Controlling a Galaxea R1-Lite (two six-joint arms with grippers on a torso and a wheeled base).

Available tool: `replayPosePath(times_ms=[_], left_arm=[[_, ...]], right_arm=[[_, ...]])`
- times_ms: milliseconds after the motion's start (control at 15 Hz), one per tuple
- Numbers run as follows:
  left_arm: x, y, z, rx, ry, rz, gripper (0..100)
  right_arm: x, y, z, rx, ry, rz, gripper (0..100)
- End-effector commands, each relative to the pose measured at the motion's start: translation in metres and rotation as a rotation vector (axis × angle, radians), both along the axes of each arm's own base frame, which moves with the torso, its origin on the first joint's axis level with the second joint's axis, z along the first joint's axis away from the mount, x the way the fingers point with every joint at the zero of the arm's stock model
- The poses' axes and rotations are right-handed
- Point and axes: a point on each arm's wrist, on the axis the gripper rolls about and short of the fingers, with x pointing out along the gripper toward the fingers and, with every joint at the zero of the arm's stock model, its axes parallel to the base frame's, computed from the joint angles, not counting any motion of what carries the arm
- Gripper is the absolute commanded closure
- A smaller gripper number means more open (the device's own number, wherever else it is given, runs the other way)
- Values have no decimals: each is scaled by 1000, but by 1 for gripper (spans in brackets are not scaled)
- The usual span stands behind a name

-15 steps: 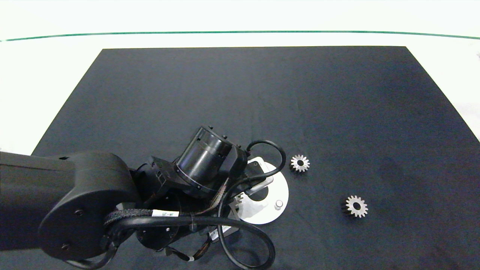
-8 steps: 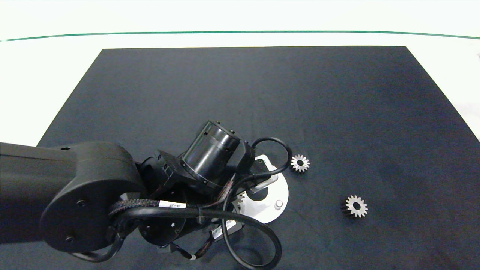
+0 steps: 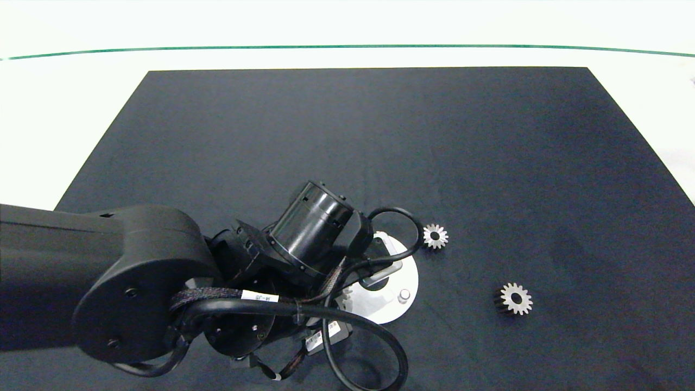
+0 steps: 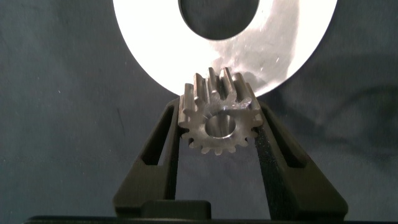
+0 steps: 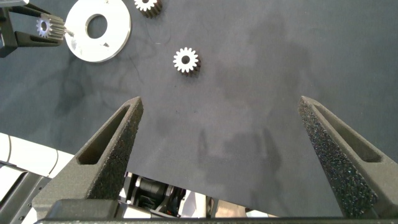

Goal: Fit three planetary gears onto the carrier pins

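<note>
Since a second ago the left arm has been shifted a little further over the mat toward the far loose gear, while disc and loose gears are left unmoved. The left gripper (image 4: 217, 134) is clamped on one planetary gear (image 4: 219, 121), which is held by its toothed flanks with the bore facing the wrist camera, right at the rim of the white disc (image 4: 149, 56). Two more gears are seen lying flat on the dark mat (image 3: 347, 136): one (image 3: 435, 236) just beside the disc's edge, another (image 3: 516, 298) well apart from it. One carrier pin (image 3: 403, 295) is seen standing bare on the disc.

For the step in hand, the bore should be brought squarely over a pin and the gear kept level as it is lowered, so that it is not jammed.

The right gripper (image 5: 224, 158) is held spread wide and idle, well back from the work. The other two pins are covered by the left arm in the head view, and none can be made out in the left wrist view.
</note>
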Motion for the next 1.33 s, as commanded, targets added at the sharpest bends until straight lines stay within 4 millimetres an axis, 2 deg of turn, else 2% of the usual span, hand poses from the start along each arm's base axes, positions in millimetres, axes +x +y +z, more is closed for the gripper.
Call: replayPosePath(times_ms=[67,200,733,1333], left_arm=[[2,-2,7,-12,-16,1,78],[2,-3,12,-10,-14,-1,78],[4,-7,4,11,1,-1,78],[3,1,12,-2,-11,11,78]], right_arm=[[0,0,-1,-1,4,3,0],[0,0,-1,-1,4,3,0],[-2,0,-1,2,-3,3,0],[-2,0,-3,-1,1,5,0]])
